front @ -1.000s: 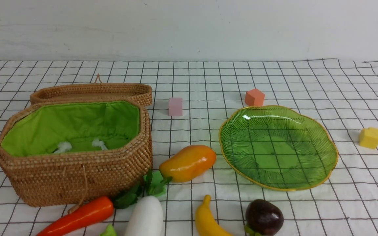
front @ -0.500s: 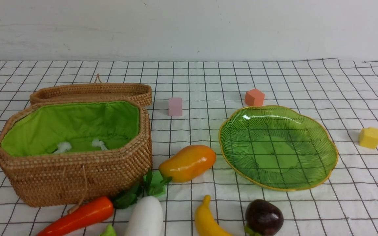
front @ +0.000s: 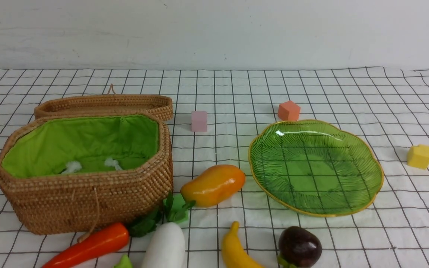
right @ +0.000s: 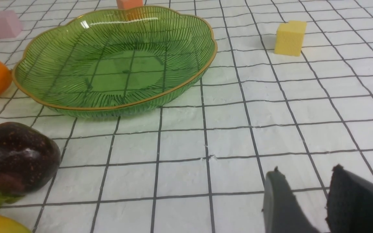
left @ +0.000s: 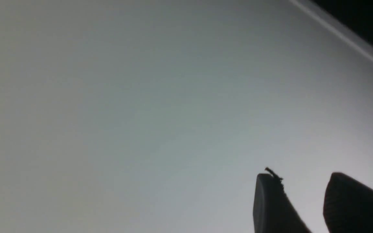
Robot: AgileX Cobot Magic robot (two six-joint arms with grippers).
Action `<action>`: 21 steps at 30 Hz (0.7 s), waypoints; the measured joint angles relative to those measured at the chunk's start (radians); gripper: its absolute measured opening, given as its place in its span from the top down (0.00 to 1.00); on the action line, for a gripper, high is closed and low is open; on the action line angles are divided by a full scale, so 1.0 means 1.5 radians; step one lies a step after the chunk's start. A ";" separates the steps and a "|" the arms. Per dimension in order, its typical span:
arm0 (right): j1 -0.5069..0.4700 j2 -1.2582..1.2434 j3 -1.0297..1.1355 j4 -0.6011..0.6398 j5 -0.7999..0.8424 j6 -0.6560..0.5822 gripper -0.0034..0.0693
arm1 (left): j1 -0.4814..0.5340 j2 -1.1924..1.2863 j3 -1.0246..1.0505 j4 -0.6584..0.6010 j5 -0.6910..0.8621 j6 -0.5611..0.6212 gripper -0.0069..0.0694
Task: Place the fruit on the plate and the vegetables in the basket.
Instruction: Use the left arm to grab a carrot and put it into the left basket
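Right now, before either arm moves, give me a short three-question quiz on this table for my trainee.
1. True or false: the wicker basket stands open, with its lid lying behind it.
2. Which cube sits closest to the green glass plate? A pink, B orange cube, C yellow.
3. What lies on the plate?
Key: 1 true; 2 B; 3 nothing. The mango, banana and dark purple fruit all rest on the checked cloth.
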 joint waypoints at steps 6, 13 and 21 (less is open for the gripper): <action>0.000 0.000 0.000 0.000 0.000 0.000 0.62 | 0.000 0.142 -0.136 0.056 0.320 0.002 0.60; 0.000 0.000 0.000 0.000 0.000 0.000 0.62 | -0.007 0.272 -0.125 0.122 0.474 0.012 0.60; 0.000 0.000 0.000 0.000 0.000 0.000 0.62 | -0.108 0.465 -0.066 0.127 0.663 0.069 0.60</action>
